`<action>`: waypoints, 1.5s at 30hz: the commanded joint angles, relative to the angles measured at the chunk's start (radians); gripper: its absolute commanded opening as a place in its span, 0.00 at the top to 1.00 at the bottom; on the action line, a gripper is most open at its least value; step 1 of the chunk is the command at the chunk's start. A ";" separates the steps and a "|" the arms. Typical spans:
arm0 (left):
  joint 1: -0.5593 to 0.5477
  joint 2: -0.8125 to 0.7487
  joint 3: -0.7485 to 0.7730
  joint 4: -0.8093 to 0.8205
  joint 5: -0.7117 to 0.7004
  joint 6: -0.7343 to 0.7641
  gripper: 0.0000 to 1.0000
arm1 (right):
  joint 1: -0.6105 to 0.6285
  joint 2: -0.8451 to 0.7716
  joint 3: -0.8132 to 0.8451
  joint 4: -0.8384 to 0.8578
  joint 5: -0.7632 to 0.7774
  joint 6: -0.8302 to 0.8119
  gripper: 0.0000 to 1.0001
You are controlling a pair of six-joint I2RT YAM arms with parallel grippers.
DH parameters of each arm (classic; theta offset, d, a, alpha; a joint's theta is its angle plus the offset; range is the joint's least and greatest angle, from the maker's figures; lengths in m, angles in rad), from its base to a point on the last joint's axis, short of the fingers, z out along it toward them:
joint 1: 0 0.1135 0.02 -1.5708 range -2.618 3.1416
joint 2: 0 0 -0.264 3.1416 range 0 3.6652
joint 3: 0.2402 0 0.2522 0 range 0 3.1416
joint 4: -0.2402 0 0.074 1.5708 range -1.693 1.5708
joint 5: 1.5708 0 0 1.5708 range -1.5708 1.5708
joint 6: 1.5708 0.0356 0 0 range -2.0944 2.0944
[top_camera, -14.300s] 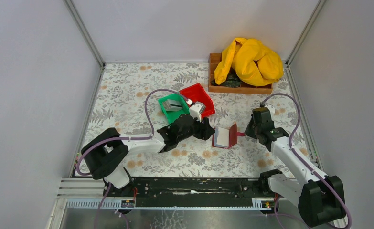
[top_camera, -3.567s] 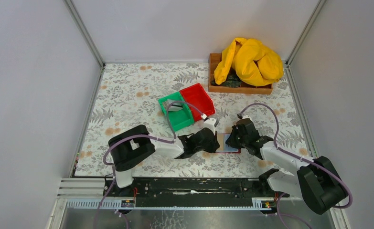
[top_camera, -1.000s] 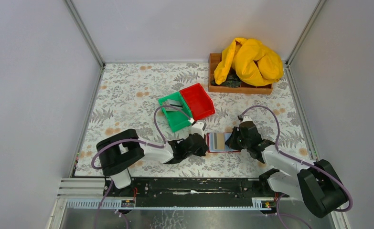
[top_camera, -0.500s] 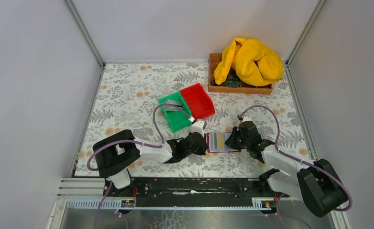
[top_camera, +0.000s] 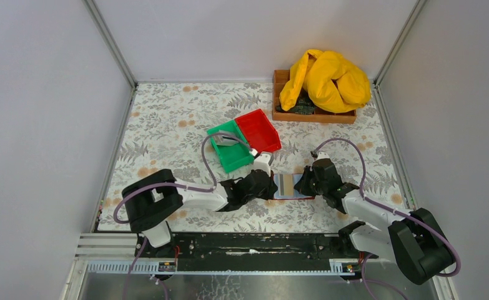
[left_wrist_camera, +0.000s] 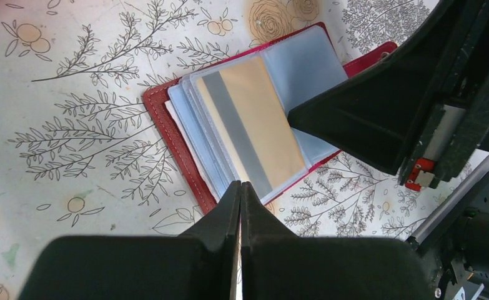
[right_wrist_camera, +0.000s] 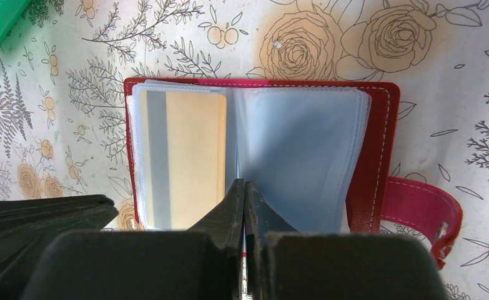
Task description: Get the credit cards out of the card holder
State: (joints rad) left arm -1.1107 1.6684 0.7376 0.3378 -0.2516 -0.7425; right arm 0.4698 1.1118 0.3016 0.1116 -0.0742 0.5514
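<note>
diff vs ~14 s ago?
The card holder went from propped half-open to lying flat and open on the table, a tan card showing in its sleeves. Both arms closed in: left gripper at its near edge, right gripper on the spine fold, both shut. Bins and yellow cloth unchanged.

White-and-black arms [top_camera: 192, 195]; purple cables [top_camera: 205, 162]

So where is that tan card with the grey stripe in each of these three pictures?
Top external: the tan card lies low of centre, between the two grippers, in the open card holder.
Left wrist: mid-frame, slanted, in the clear sleeves.
Right wrist: left of centre, on the holder's left page.
Shared landmark: the holder's dark red border.
</note>
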 commanded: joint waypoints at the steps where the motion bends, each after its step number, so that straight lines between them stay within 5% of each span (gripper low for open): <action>1: 0.016 0.048 0.041 0.015 -0.011 -0.002 1.00 | -0.005 0.011 -0.005 -0.016 0.002 -0.009 1.00; 45: 0.030 0.094 0.110 0.027 0.094 0.003 1.00 | -0.005 0.002 -0.013 -0.011 0.002 -0.009 1.00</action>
State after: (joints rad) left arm -1.0855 1.7756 0.8089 0.3389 -0.1753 -0.7494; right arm 0.4690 1.1152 0.3016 0.1169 -0.0750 0.5514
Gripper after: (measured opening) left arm 0.011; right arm 0.011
